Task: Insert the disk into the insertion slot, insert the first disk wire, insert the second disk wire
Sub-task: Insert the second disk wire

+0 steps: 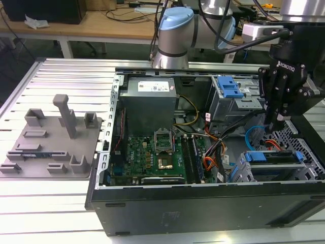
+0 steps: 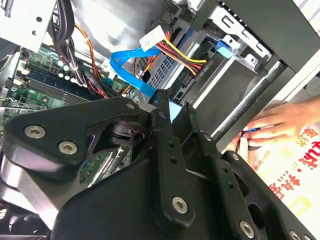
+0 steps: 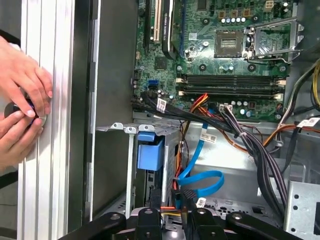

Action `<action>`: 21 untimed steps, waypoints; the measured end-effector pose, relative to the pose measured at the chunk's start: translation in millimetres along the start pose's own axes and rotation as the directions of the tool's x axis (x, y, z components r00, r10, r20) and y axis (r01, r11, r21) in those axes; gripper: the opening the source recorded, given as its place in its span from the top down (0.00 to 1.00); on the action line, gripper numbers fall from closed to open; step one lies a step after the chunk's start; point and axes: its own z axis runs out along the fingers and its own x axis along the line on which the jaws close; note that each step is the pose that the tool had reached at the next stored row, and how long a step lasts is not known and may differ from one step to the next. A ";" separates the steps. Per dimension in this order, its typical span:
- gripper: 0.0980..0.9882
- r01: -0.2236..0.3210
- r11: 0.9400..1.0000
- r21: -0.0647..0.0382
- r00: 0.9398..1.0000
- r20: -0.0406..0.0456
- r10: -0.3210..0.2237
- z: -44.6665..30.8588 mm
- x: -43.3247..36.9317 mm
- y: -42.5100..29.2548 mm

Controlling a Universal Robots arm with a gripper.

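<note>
Ribbed metal tabletop [image 1: 51, 203] carrying, at the exterior view's left, a grey fixture tray [image 1: 51, 147] of pegs and pockets, apparently a parking place for parts, with nothing of the task on it. Centre: an open computer case [image 1: 203, 213] laid on its side so the interior faces up for access. It shows the power supply [image 1: 150, 101] and green motherboard [image 1: 152, 152]. Towards the exterior view's right: the insertion slot [image 1: 307, 157], a low perforated cage, with the disk [image 1: 271, 157] seated inside in its blue caddy, so that step reads as done. The first disk wire [image 1: 274, 145], orange-red, lies just behind the caddy — whether it is plugged in cannot be told. The second disk wire [image 1: 252, 136], flat and blue, loops up from the case floor beside the cage, and its free end runs towards the tool [image 1: 278, 123]. The tool points down at a slight tilt over the rear of the disk. In the second wrist view its fingers [image 2: 162, 117] stand part open with a strip of blue between them — judged to be at the wire near its plug, not yet gripping it. A person's hands [image 3: 20, 105] rest on the tabletop rail outside the case wall.
</note>
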 end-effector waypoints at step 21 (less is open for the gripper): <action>0.93 0.056 0.998 0.016 0.998 -0.027 -0.056 13.7 -6.0 1.7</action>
